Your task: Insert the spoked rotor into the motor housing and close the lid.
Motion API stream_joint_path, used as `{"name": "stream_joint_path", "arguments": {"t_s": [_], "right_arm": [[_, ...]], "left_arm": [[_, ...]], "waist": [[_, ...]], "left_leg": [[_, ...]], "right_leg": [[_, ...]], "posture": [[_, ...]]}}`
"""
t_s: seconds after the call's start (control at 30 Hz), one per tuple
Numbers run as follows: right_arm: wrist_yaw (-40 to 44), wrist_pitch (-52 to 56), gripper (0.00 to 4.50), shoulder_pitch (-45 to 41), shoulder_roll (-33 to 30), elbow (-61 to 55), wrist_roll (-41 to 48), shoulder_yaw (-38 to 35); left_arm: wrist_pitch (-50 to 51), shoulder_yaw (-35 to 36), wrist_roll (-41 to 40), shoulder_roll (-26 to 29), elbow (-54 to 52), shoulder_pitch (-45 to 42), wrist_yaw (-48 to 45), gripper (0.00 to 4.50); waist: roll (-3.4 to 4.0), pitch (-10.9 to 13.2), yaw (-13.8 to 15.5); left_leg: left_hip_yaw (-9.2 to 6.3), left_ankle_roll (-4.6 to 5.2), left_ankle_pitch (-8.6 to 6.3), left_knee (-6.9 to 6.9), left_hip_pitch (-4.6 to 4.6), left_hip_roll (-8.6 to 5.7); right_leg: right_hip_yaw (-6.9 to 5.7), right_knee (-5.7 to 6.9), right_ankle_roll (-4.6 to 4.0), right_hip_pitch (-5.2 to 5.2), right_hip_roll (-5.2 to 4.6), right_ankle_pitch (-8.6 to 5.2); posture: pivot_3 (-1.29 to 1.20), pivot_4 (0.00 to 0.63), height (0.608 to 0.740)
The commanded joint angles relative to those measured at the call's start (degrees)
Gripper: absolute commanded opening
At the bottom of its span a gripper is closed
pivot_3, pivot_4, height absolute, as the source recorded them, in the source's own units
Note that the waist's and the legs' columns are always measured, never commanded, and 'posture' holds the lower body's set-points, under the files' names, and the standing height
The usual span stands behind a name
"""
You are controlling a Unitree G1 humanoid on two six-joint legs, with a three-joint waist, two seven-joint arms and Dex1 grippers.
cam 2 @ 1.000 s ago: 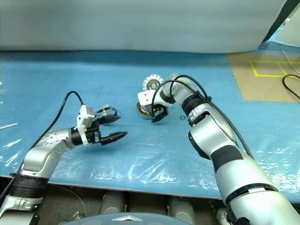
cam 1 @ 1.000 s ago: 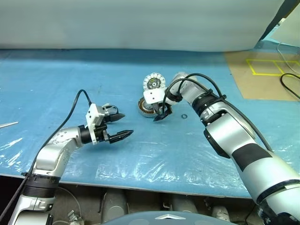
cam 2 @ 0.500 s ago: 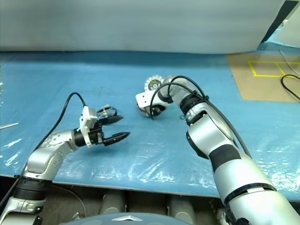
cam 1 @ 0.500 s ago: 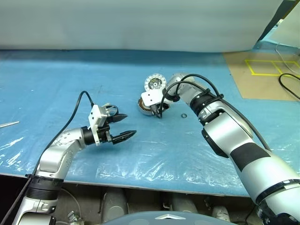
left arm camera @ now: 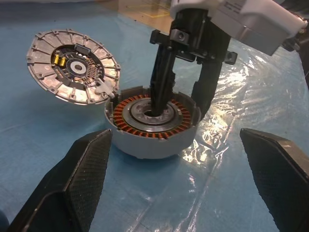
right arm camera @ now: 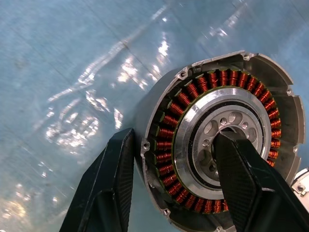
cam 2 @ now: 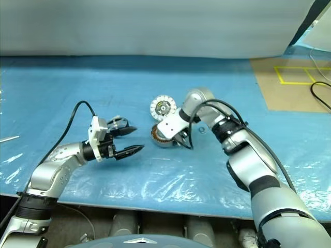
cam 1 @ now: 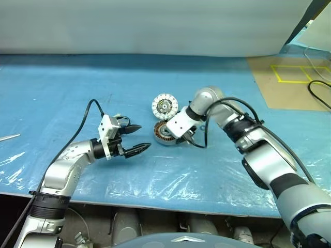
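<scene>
The motor housing, a squat grey cup with copper windings and a silvery hub, stands on the blue table. My right gripper points down into it. One finger is in the hub and the other is outside the wall, so it is shut on the housing. The lid, white-segmented face up, tilts against the housing's far rim. My left gripper hovers open and empty to the housing's left, pointing at it. A small dark thing lies just beyond its far finger. I cannot tell whether that is the spoked rotor.
Crinkled clear plastic covers the blue table near its front edge. At the back right lie a brown sheet with a yellow tape square and a black cable. A thin silvery item lies at the far left.
My right gripper has closed on the housing's wall and drawn the housing toward the front edge, the lid coming with it. Its wrist has rolled. The left arm has stayed put.
</scene>
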Motion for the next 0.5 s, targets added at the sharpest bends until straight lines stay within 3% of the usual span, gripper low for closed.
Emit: {"name": "stream_joint_path", "arguments": {"t_s": [0.03, 0.3, 0.5], "right_arm": [[3.60, 3.76, 2.11, 1.45, -1.35, -10.24, 3.53, -0.30], [2.74, 11.16, 2.11, 4.82, -2.40, -19.51, 4.70, 1.47], [1.03, 13.04, 2.11, 4.67, -2.68, -17.77, 3.23, 3.12]], "left_arm": [[0.11, 0.87, -0.59, 1.03, -1.29, -0.31, -0.81, 4.50], [1.45, 0.44, -1.05, 1.68, -1.51, -0.51, -1.66, 4.50], [1.89, 0.38, -0.79, 1.73, -1.31, -1.02, -2.09, 4.50]], "waist": [[0.00, 0.00, -0.11], [0.00, 0.00, -0.01], [0.00, 0.00, -0.02]], "left_leg": [[0.00, 0.00, 0.00, 0.00, 0.02, 0.00], [0.01, -0.05, 0.02, 0.00, 0.07, -0.02], [0.01, -0.08, 0.04, -0.02, 0.07, -0.02]], "right_leg": [[0.01, 0.01, 0.00, 0.00, 0.00, 0.00], [0.07, 0.01, 0.00, 0.01, 0.01, 0.00], [0.07, 0.00, 0.00, 0.02, 0.02, 0.00]], "posture": [[0.00, 0.150, 0.740], [0.00, 0.150, 0.740], [0.00, 0.150, 0.740]]}}
